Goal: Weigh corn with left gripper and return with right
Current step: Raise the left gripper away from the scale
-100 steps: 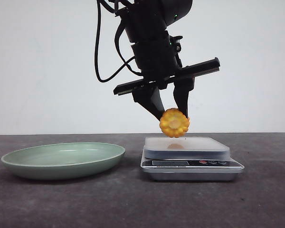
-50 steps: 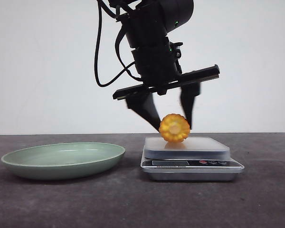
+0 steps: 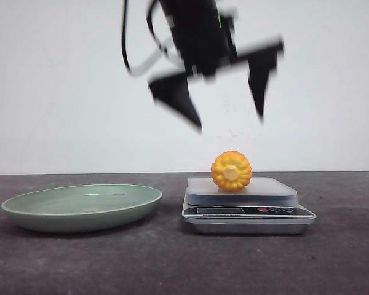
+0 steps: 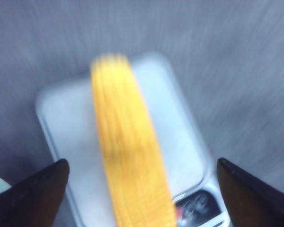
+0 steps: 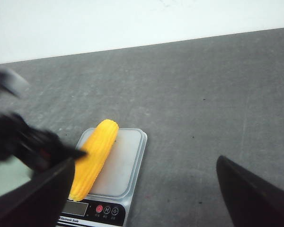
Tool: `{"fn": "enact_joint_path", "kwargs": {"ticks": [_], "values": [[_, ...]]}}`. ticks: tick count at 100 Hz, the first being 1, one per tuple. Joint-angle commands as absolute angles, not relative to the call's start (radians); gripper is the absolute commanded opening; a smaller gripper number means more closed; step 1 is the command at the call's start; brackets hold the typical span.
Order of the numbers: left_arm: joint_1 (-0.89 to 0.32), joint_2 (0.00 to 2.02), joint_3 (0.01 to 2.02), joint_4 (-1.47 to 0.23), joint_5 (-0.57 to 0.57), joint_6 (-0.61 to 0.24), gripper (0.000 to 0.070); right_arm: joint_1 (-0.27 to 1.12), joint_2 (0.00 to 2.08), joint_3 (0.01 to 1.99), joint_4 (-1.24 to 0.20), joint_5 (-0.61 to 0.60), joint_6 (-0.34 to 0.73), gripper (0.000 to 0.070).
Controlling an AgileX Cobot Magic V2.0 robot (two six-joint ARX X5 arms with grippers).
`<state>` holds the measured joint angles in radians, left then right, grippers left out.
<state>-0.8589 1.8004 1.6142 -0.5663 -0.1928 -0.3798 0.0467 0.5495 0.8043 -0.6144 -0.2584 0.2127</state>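
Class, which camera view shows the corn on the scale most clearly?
The right wrist view: the corn lies sharp and full-length on the scale. The front view shows only its end; the left wrist view blurs it.

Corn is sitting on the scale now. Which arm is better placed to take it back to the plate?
Right, probably. The left gripper is open and blurred above the corn. The right gripper is open, facing the scale with the corn in view.

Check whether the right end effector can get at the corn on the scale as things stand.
Probably yes. The corn lies free on the scale; the left end effector is open and above it, and the right end effector is open, though the left arm hangs close.
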Motion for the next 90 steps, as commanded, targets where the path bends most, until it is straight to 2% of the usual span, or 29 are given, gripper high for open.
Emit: {"fn": "enact_joint_path", "kwargs": {"ticks": [1,13,22,42,58,69,90], "values": [[-0.852,1.712,1.649,-0.557,-0.228,-0.304,0.0601,0.05,0.553,0.82,-0.606,-0.257,0.201,0.0609],[-0.814,1.536,1.649,-0.61,-0.337,-0.216,0.06,0.05,0.554,0.82,-0.606,-0.259,0.201,0.0609],[-0.769,1.395,1.649,-0.676,-0.411,-0.181,0.0598,0.051,0.554,0.82,-0.61,-0.262,0.202,0.0609],[-0.643,1.098,1.649,-0.82,-0.469,-0.18,0.0596,0.078,0.568,0.82,-0.605,-0.266,0.205,0.0609],[-0.599,0.907,1.649,-0.976,-0.587,-0.179,0.0595,0.119,0.617,0.82,-0.595,-0.267,0.21,0.0609],[-0.599,0.806,1.649,-1.098,-0.662,-0.22,0.0595,0.165,0.674,0.822,-0.556,-0.271,0.234,0.0609],[-0.6,0.668,1.642,-1.33,-0.683,-0.365,0.0595,0.296,0.832,0.842,-0.469,-0.25,0.27,0.0609]]}}
